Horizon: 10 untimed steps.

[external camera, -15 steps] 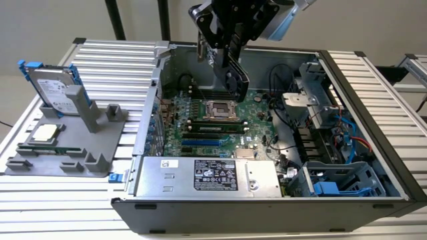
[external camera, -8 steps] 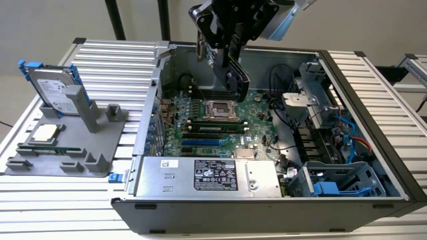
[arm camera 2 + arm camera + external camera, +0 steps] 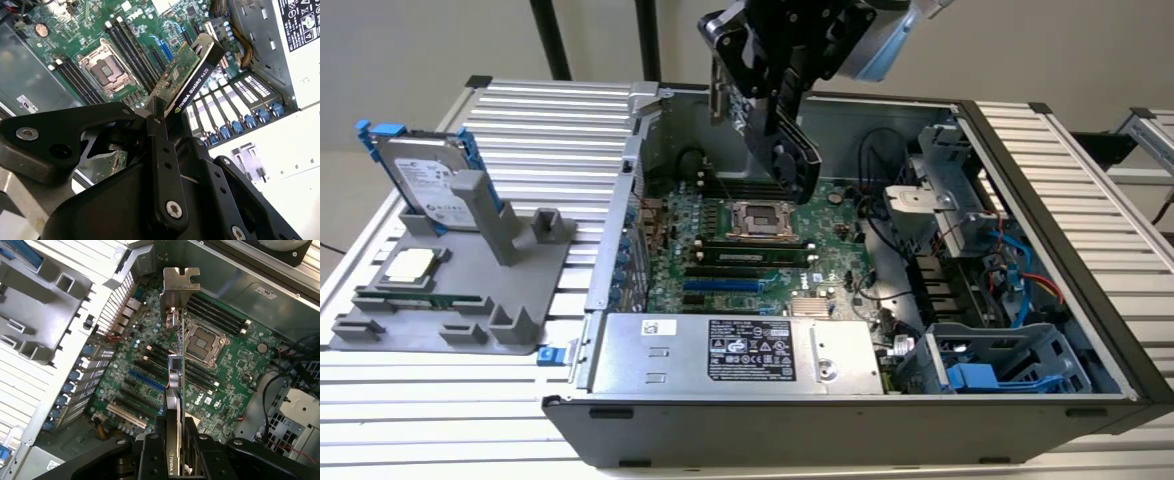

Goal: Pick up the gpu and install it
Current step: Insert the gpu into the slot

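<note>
one black gripper (image 3: pixel 767 88) hangs over the open computer case (image 3: pixel 1047 195), its fingers (image 3: pixel 160 165) clamped tight on the gpu (image 3: pixel 787 150) near the middle of the card. the gpu is held tilted in the air above the motherboard (image 3: pixel 767 262), near the cpu socket (image 3: pixel 758 218). in the first wrist view its silver bracket (image 3: pixel 181 282) is at the upper end. a hard drive (image 3: pixel 427 180) stands in a grey fixture (image 3: pixel 467 300) at the exterior view's left.
</note>
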Tool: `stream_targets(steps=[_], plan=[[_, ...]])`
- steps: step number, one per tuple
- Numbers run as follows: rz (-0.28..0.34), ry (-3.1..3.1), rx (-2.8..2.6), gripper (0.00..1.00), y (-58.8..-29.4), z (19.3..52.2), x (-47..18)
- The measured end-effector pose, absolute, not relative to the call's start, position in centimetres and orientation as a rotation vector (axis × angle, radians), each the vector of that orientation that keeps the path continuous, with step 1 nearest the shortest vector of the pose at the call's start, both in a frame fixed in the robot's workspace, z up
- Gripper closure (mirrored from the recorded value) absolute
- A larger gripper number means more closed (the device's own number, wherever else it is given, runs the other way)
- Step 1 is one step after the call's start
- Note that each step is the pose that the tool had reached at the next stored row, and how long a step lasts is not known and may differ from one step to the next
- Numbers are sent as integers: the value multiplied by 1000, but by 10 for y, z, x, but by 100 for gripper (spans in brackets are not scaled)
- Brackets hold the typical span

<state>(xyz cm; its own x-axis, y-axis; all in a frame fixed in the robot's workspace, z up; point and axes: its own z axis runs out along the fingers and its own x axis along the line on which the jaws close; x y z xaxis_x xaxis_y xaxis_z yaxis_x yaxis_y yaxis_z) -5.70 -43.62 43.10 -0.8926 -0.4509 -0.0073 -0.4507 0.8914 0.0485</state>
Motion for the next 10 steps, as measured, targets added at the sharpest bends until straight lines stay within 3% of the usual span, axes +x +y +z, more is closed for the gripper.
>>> stream_targets(steps=[10], plan=[[-76,-3022,834,100,-436,431,-57]])
